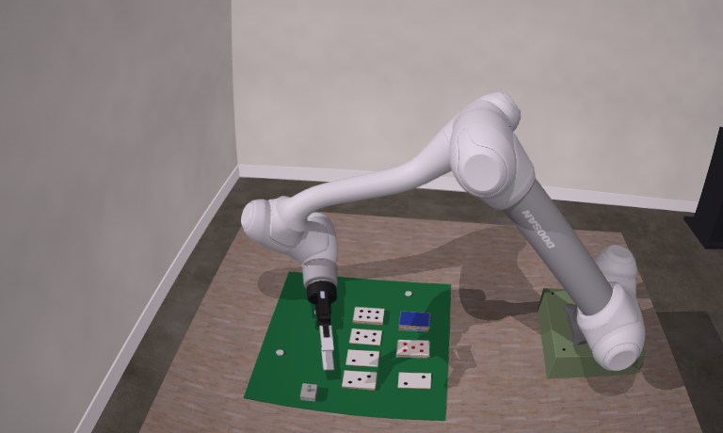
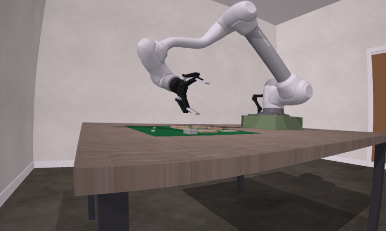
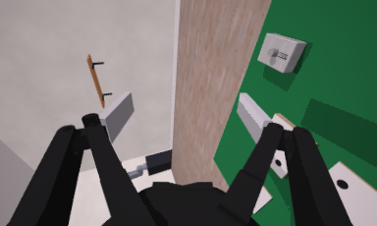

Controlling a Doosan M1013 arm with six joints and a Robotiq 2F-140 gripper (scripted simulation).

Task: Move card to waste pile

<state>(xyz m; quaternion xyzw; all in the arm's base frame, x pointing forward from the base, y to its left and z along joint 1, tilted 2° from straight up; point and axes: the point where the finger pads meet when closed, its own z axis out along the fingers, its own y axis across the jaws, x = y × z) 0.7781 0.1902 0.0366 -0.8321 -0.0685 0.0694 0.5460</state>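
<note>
The table (image 2: 199,157) is wood, brown-grey with a fine streaked grain and a dull finish, on dark matt legs. On it lies a flat green mat (image 1: 298,375), cloth-like and matt. The cards (image 1: 368,315) show pale wooden edges under smooth white faces; the stock (image 1: 414,318) at about 1 to 2 o'clock from them has a plain blue top. The arm (image 1: 479,156) looks like smooth satin white plastic with a grey sleeve. The gripper (image 2: 196,96) is matt black with pale grey pads (image 3: 118,115). The base (image 1: 554,354) is flat olive green.
</note>
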